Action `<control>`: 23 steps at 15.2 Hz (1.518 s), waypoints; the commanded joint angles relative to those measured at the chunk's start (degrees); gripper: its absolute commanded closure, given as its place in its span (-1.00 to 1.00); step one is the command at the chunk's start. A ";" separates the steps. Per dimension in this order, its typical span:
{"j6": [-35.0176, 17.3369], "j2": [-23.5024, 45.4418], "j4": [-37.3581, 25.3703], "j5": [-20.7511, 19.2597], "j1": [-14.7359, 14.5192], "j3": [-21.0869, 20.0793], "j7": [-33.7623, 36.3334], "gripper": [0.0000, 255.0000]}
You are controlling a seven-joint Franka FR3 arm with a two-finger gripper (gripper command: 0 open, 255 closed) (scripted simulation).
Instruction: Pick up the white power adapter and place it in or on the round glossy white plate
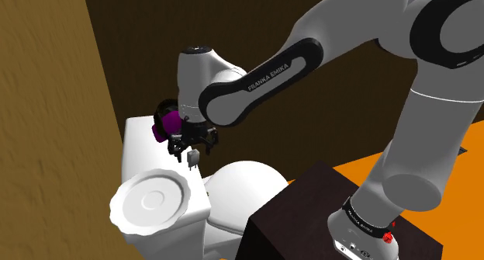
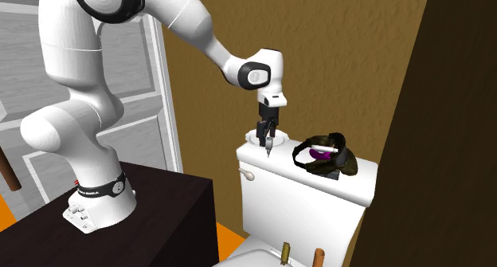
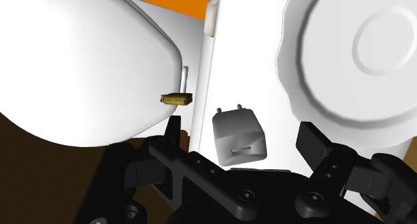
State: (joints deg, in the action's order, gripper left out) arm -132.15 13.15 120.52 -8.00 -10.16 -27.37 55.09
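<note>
gripper (image 1: 190, 147): fingers wide apart, gripping nothing | power adapter (image 3: 238, 139): grey-white, between them, untouched, on toilet tank lid (image 3: 247, 62) | plate (image 3: 347, 75): near adapter, toward shoulder view's left

Rough brown walls (image 1: 46, 103) close in what looks like a small bathroom. A white toilet stands against them. Its tank (image 2: 303, 194) is flat-topped with a flush lever (image 2: 248, 174) on the front, and its rounded lid (image 1: 248, 185) is down and fixed by brass hinges (image 3: 177, 98). The floor (image 1: 471, 204) is a flat bright orange. In the second exterior view a pale panelled door (image 2: 16, 58) stands at the back. A much darker brown surface (image 2: 454, 122) at that view's right is perhaps a wall in shade.
</note>
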 commanded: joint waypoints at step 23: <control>-0.51 0.40 0.12 -0.30 -0.05 0.09 0.17 1.00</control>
State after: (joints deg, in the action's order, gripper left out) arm -133.20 14.04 120.75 -8.65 -10.31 -27.15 55.48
